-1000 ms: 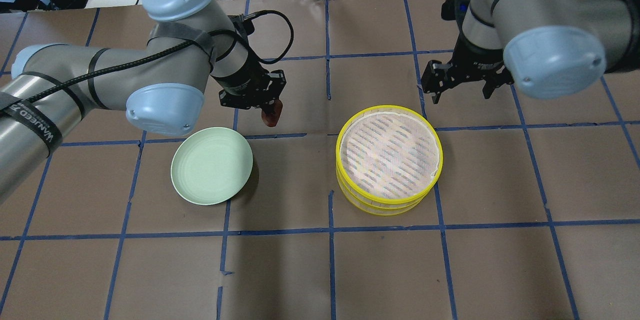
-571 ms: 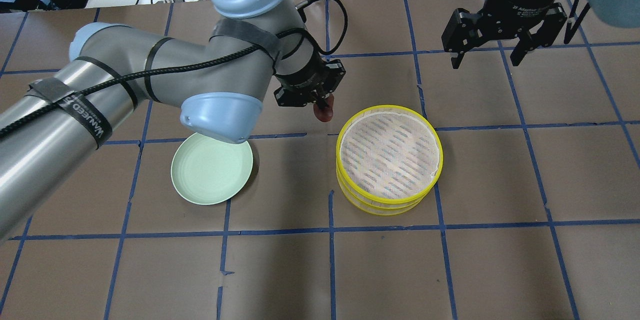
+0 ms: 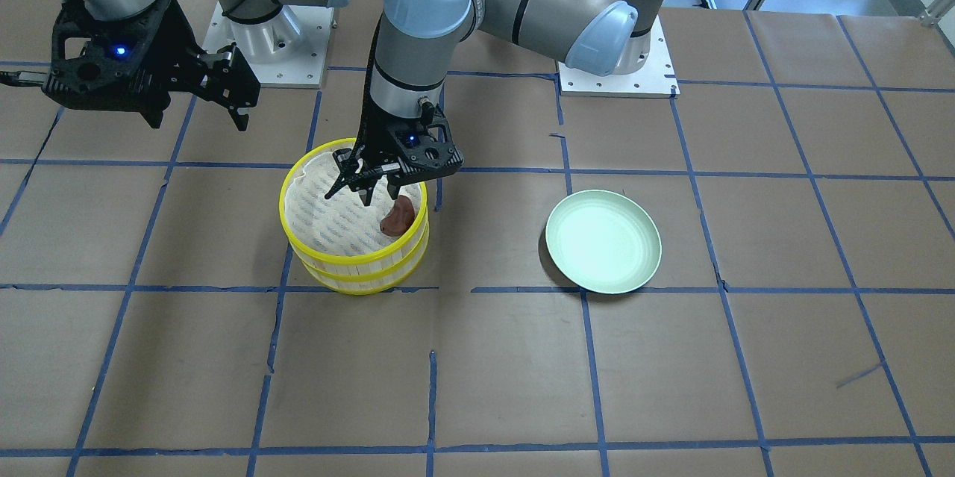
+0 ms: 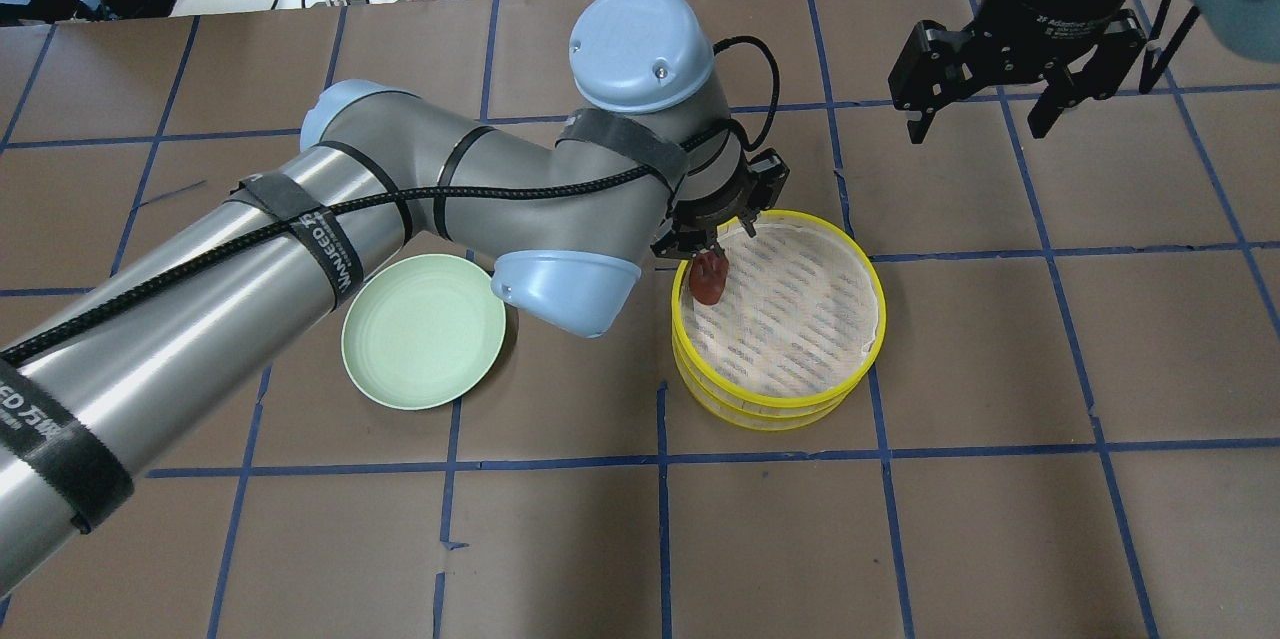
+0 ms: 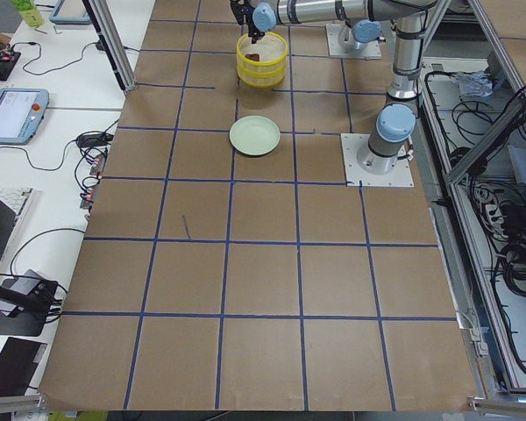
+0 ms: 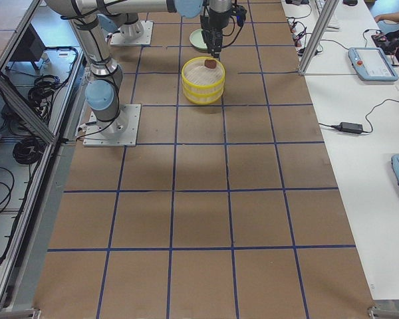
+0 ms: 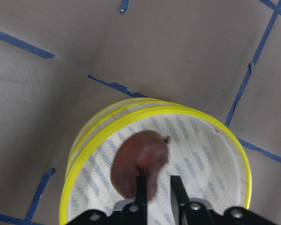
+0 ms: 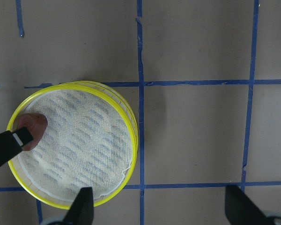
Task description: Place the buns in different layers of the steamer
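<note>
The two steamer layers are stacked. The top tray (image 4: pixel 775 402) shows its striped liner, and the lower tray (image 4: pixel 770 422) has its floor hidden. My left gripper (image 4: pixel 712 254) is letting go of the reddish-brown bun (image 4: pixel 708 284). The bun is low over the top tray's left edge, just inside the yellow rim (image 3: pixel 358 257). The bun also shows in the front view (image 3: pixel 398 217), the left wrist view (image 7: pixel 136 164) and the right wrist view (image 8: pixel 33 124). My right gripper (image 4: pixel 977 131) is open and empty, high at the back right. The white bun is out of view.
An empty pale green plate (image 4: pixel 423 331) lies left of the steamer, partly under my left arm's elbow. Brown paper with blue tape lines covers the table. Cables lie beyond the far edge.
My left arm has carried the bun rightward from behind the plate to over the steamer's left edge. My right gripper rose, then held still.
</note>
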